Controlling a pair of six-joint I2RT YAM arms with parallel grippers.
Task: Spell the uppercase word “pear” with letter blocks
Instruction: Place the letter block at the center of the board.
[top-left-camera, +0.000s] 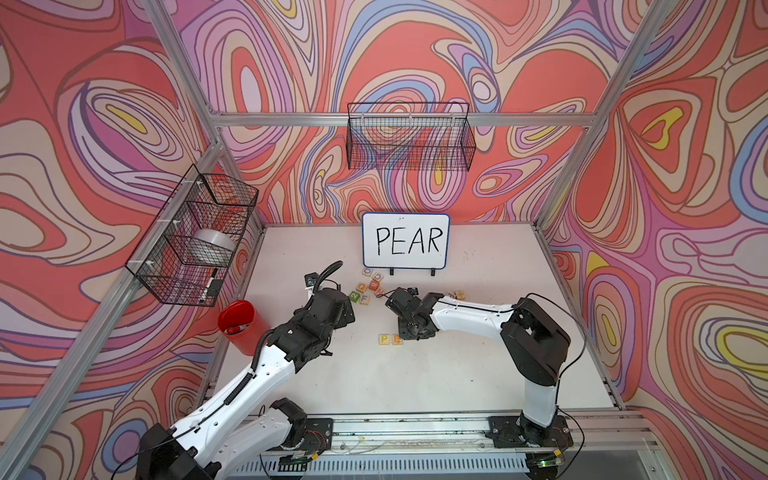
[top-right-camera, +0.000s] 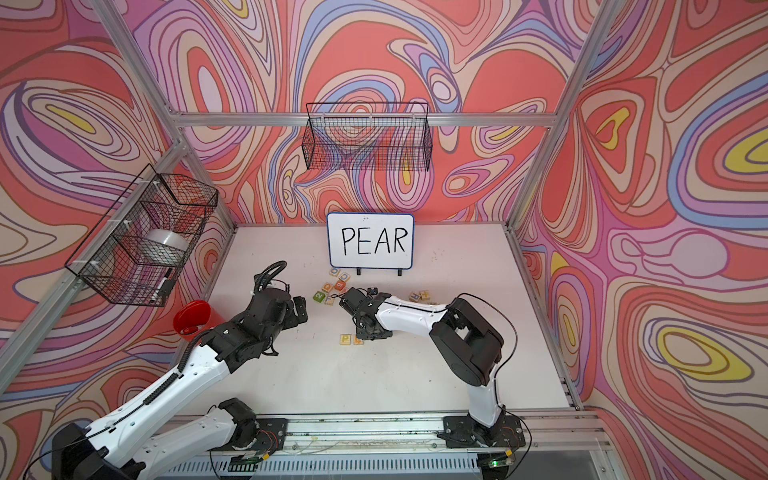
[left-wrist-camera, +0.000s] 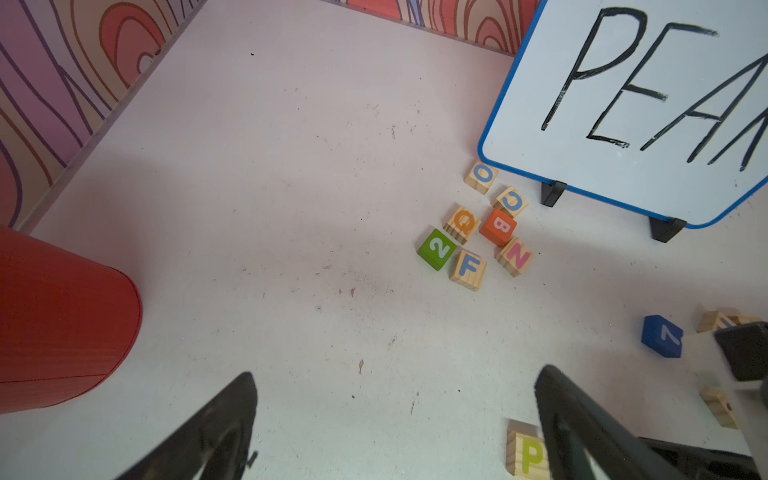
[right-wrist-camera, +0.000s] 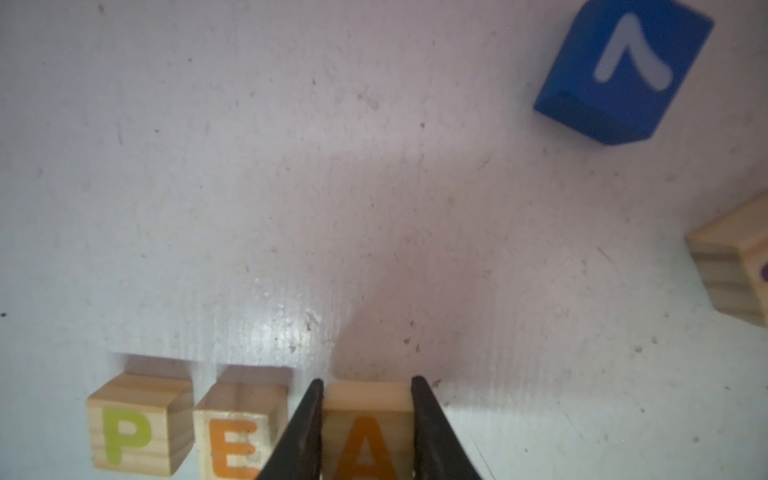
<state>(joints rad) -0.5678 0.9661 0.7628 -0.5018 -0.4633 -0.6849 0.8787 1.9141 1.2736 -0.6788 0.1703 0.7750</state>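
Red cup (top-left-camera: 239, 328) stands at the far left edge of the table (top-left-camera: 478, 365). Left gripper (left-wrist-camera: 397, 372) hovers above bare table next to it, fingers spread wide, nothing between them. Beyond it, in front of the whiteboard (top-left-camera: 405, 240) reading PEAR, lies a loose cluster of blocks (left-wrist-camera: 496, 226): O, C, Q, B, N, F and a green 2, packed close at mixed angles. Nearer the front, mid-table, a row runs left to right: P block (right-wrist-camera: 129, 428), then E block (right-wrist-camera: 237, 436) just beside it, then A block (right-wrist-camera: 365, 440) next in line, letters facing up. Right gripper (right-wrist-camera: 368, 380) points down over the row's right end and pinches the A block, one black finger on each side; the left-hand finger sits in the gap between E and A. The A block appears to rest on the table. Right of the row and further back, apart from it, lies a blue 7 cube (right-wrist-camera: 623, 70), tilted askew. Further right, two pale blocks (top-right-camera: 419, 296) sit behind the right forearm; their letters cannot be read, so the R block is not located.
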